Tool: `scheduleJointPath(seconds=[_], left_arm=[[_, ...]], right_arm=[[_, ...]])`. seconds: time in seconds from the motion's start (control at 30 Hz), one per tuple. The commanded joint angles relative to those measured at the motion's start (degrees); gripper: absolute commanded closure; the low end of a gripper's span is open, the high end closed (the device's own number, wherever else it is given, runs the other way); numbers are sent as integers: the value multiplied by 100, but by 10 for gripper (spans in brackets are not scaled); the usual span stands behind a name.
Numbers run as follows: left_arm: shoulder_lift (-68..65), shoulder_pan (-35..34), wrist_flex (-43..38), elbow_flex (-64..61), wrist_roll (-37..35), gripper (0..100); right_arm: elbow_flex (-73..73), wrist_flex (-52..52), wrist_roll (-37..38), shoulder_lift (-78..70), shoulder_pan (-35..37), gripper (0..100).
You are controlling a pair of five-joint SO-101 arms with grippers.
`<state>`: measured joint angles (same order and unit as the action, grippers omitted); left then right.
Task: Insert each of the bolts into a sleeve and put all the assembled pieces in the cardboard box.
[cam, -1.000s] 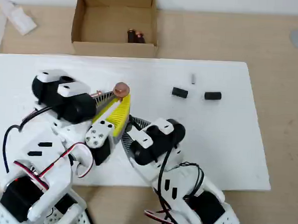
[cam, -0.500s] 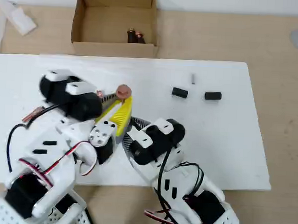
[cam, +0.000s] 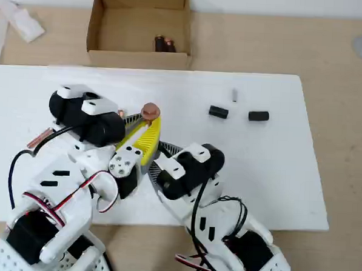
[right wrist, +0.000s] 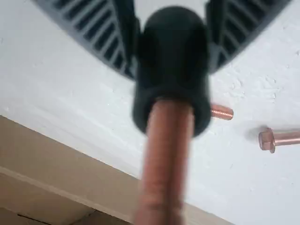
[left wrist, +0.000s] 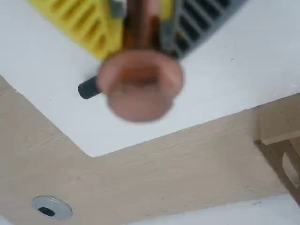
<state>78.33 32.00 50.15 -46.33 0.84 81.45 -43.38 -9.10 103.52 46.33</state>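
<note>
bolt (left wrist: 140, 86): copper, flanged head, was pinched by the shank in the left gripper (left wrist: 140, 37), yellow jaw one side, grey the other, head sticking out past the tips.
left grip: clamped hard on that bolt, held over the white mat (cam: 276, 177), left of centre.
sleeve (right wrist: 171, 79): black, squeezed in the right gripper (right wrist: 172, 61), grey jaws on both flanks.
right grip: closed firm on the sleeve, tucked in right beside the left gripper.
fit: the copper shank ran into the sleeve's mouth, so the two were mating. How deep it sat, couldn't tell.
step in hand: prob. mid-insertion, this pair not finished yet.
loose bolts (right wrist: 221, 112) (right wrist: 279, 139): two lay flat on the mat near the arms, no sleeve on either.
loose sleeves (cam: 218, 112) (cam: 258, 116): two lay on the mat, well apart from the grippers, near each other, both w/o bolts.
cardboard box (cam: 97, 28): sat off the mat's far edge on the table (cam: 344, 150), flaps open.
assembled pieces (cam: 164, 44): dark w/ copper ends, against the box's near wall. Looked like two, count not certain.
done: approx. two assemblies boxed, a third half joined.
left: seat this bolt, drop the pair in the box, then two more bolt + sleeve sets, as far as could be judged.
</note>
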Motion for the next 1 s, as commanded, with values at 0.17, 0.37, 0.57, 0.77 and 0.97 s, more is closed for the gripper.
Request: scheduleJointPath(seconds=[0.17, 0.37, 0.57, 0.77, 0.97], left_arm=[[66, -70, -123, 26, -9, 918], [66, -79, -44, 35, -9, 897], [31, -79, 264, 70, -9, 891], [22, -79, 545, 316, -325, 864], [22, -79, 554, 334, -703, 844]], right_arm=[[-84, 141, -35, 505, 31, 989], [-110, -35, -26, 505, 31, 989], [-198, -53, -26, 505, -215, 989], [-207, -53, -18, 505, -224, 989], [-207, -53, -18, 505, -224, 989]])
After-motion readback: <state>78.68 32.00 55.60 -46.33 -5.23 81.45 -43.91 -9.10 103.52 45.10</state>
